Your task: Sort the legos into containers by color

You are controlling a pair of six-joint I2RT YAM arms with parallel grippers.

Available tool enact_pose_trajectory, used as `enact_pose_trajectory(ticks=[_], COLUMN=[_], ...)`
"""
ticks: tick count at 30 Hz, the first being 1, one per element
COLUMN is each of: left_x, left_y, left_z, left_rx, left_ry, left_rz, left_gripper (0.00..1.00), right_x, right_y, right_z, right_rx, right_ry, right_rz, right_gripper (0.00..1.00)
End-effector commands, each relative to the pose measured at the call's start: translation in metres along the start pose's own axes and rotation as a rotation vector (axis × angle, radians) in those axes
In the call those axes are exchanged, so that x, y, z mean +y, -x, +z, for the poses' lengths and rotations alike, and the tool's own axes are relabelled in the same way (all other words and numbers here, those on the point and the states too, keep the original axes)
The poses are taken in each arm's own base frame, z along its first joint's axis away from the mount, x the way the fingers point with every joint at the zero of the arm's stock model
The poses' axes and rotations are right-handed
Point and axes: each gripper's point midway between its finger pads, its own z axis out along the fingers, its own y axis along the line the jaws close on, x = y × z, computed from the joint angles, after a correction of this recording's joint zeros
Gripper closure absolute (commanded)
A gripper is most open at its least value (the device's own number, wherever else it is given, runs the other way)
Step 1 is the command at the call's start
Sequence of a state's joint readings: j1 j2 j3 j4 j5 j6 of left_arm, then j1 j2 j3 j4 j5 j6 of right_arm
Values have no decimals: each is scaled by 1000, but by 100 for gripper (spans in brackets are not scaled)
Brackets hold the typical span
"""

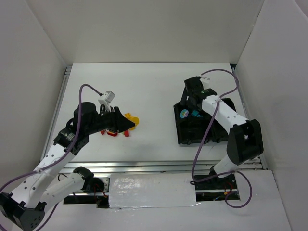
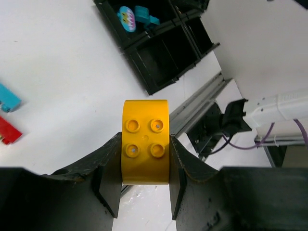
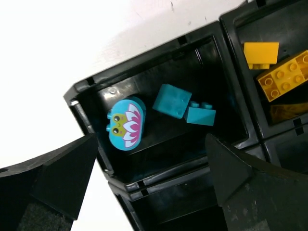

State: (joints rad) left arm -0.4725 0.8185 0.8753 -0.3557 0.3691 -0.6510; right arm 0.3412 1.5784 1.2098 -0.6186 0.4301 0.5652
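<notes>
My left gripper [image 2: 145, 161] is shut on a yellow lego [image 2: 146, 142] with four studs and holds it above the table; from above, that gripper [image 1: 124, 124] and lego [image 1: 132, 119] are left of centre. Red legos [image 1: 111, 133] lie just under it. A cyan lego [image 2: 8, 97] and a red lego [image 2: 8, 131] rest on the table. My right gripper [image 3: 149, 168] is open and empty over the black containers tray [image 3: 139, 62]. That compartment holds a round cyan lego with a lotus print [image 3: 124, 123] and two plain cyan legos [image 3: 172, 101]. The neighbouring compartment holds yellow legos [image 3: 284, 74].
The tray [image 1: 179, 132] sits at the right of the table under the right arm [image 1: 226, 118]. An aluminium rail [image 1: 144, 166] runs along the near edge. White walls close in the left, right and far sides.
</notes>
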Motion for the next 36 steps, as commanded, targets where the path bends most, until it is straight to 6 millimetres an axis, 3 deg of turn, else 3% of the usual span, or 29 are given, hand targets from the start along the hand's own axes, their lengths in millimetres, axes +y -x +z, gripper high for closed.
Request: enact_pose_trajectory(ticks=[1, 3, 4, 5, 6, 7, 9, 12, 13, 14, 16, 17, 18, 22, 27, 34, 36], left_x=[-25, -43, -49, -62, -69, -74, -78, -72, -72, -71, -77, -83, -89, -110, -126, -124, -123], left_y=[-1, -2, -6, -5, -5, -7, -5, -2, -1, 1, 1, 3, 5, -8, -10, -11, -13], left_z=[3, 0, -1, -6, -9, -13, -15, -13, -14, -13, -17, -19, -21, -31, -36, -32, -29], left_rx=[18, 26, 34, 32, 31, 33, 17, -20, -32, -50, -67, -87, -117, -57, -43, -19, -4], left_ry=[-171, -285, -330, -411, -451, -482, -495, -435, -427, -425, -456, -488, -536, -695, -811, -781, -773], left_rz=[83, 117, 129, 158, 174, 193, 233, 290, 302, 308, 299, 304, 316, 207, 166, 139, 128], left_gripper=[100, 100, 100, 100, 100, 100, 100, 100, 100, 100, 100, 100, 100, 100, 100, 100, 100], right_x=[11, 33, 54, 69, 95, 103, 106, 112, 114, 120, 123, 124, 128, 124, 124, 131, 131], right_y=[34, 32, 35, 19, 7, 2, -2, -12, -27, -33, -51, -57, -58, -90, -94, -90, -90], right_z=[-31, -62, -79, -94, -145, -165, -206, -246, -248, -276, -291, -307, -338, -383, -400, -393, -393], right_rx=[-84, -69, -75, -38, 19, 45, 81, 130, 214, 220, 305, 305, 240, 142, 46, -23, -38], right_ry=[68, 253, 406, 552, 839, 945, 1078, 1194, 1213, 1328, 1410, 1487, 1636, 1864, 1959, 1940, 1944], right_rz=[38, 23, 11, -32, -60, -32, 4, 119, 186, 170, 179, 143, 72, -194, -266, -291, -295], right_gripper=[0, 0, 0, 0, 0, 0, 0, 0, 0, 0, 0, 0, 0, 1, 7, 38, 42])
